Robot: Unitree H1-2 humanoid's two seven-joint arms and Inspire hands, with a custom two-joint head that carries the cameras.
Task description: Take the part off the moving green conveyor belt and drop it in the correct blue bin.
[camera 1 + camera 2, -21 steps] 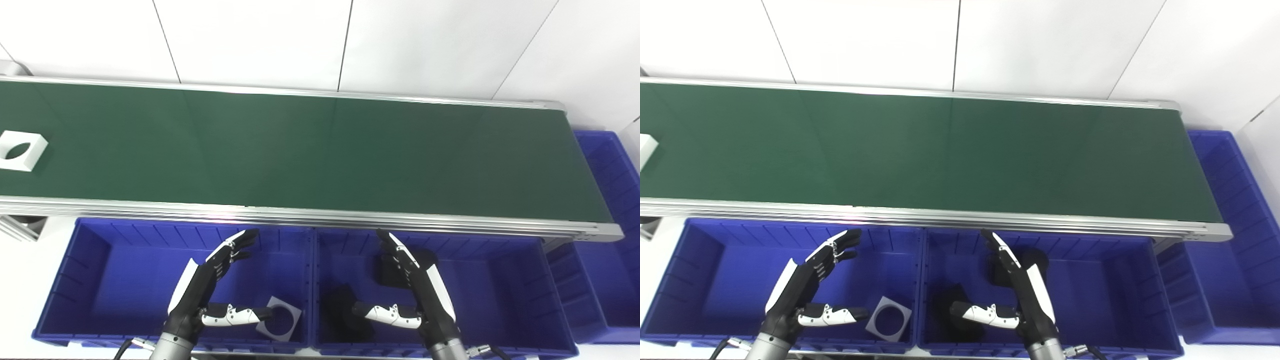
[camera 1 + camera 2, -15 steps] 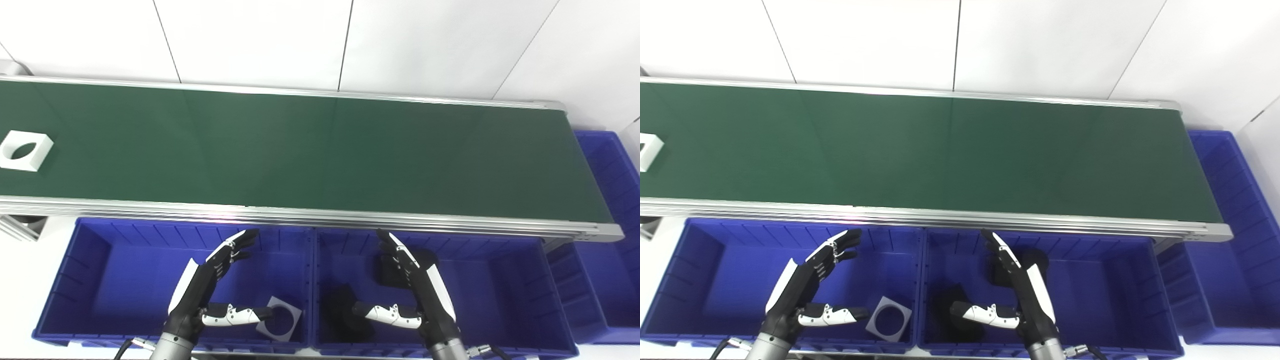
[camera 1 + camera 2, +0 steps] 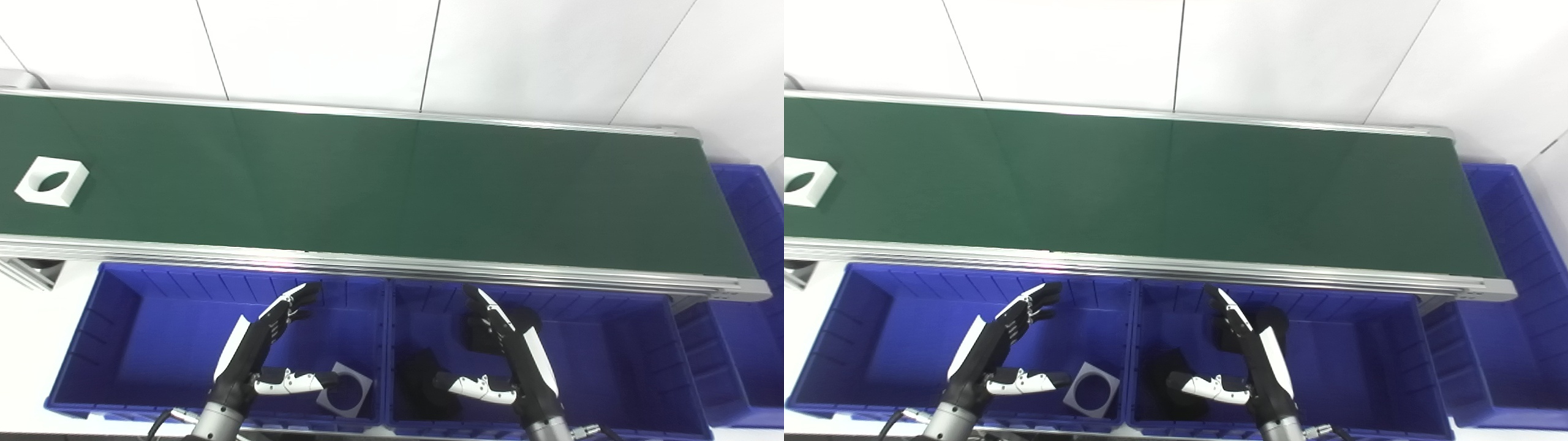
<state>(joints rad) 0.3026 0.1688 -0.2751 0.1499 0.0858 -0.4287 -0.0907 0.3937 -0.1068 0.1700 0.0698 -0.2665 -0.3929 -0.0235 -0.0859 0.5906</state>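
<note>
So the left hand (image 3: 264,352) is hanging over the left blue bin (image 3: 110,343) with fingers spread and nothing in it, and the right hand (image 3: 511,361) is the same deal over the middle bin (image 3: 618,349), open and empty. The white square part (image 3: 52,180) with the round hole sits way out at the far left end of the green conveyor belt (image 3: 392,184), up and to the left of both hands, well apart from them. Left hand is clearly the nearer one, so I'd guess it takes the pick once the part rides closer.

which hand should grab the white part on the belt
Probably left. The white part lies at the belt's far left end, nearer the open left hand than the open right hand.
</note>
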